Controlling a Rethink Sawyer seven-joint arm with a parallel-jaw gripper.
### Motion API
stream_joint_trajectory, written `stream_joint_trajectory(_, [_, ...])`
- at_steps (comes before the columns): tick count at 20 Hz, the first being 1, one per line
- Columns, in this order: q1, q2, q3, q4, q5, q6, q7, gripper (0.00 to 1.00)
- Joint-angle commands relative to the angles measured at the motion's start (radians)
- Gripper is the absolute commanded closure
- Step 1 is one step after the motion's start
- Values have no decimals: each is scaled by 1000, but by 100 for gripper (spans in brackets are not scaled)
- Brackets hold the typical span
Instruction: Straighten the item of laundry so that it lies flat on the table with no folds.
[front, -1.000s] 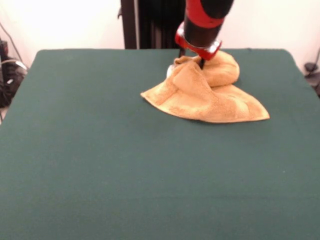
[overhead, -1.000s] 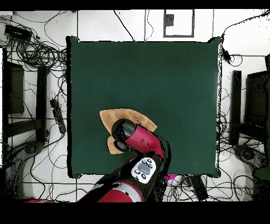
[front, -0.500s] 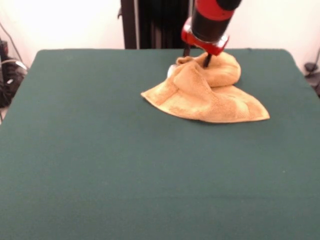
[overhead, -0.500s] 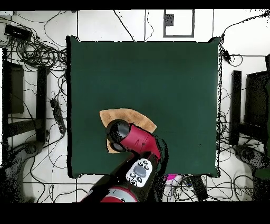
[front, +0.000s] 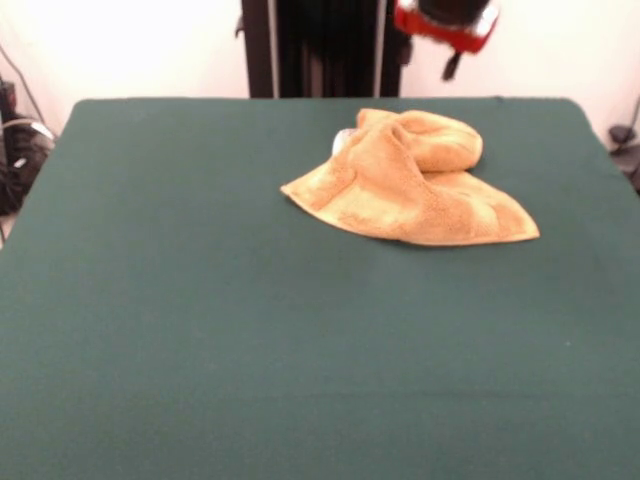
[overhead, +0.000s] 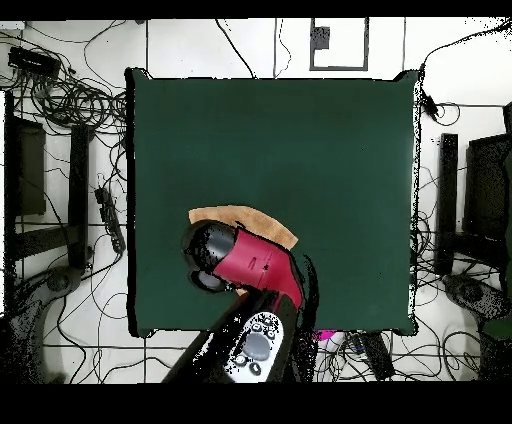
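Note:
The orange-tan towel (front: 410, 180) lies bunched on the green table (front: 200, 300), toward its far side and right of centre. It has a rolled hump at the back and a flatter flap that runs to a point at the right. A bit of white shows at its back left edge. My gripper (front: 451, 62) hangs in the air above and behind the towel, clear of it and holding nothing. In the overhead view my red arm (overhead: 245, 262) covers most of the towel (overhead: 248, 217), so only its far edge shows on the table (overhead: 300, 150).
The black pedestal column (front: 310, 50) stands behind the table's far edge. Cables lie on the floor at the left (front: 15, 140). In the overhead view, cables (overhead: 70, 100) and dark equipment (overhead: 470, 200) ring the table.
My gripper has lifted off the towel's back hump and risen up and slightly right in the front view. The towel has stayed bunched in the same place.

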Motion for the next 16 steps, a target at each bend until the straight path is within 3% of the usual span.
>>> stream_joint_trajectory(1, [47, -63, 22, -106, -9, 41, 283, 0])
stream_joint_trajectory(5, [58, -25, 20, -104, 14, -328, 298, 0])
stream_joint_trajectory(14, [109, 103, -119, -239, -1, -593, 307, 0])
stream_joint_trajectory(15, [71, 210, -75, -264, 25, -704, 303, 0])
stream_joint_trajectory(16, [65, 225, -71, -272, 31, -715, 296, 0])
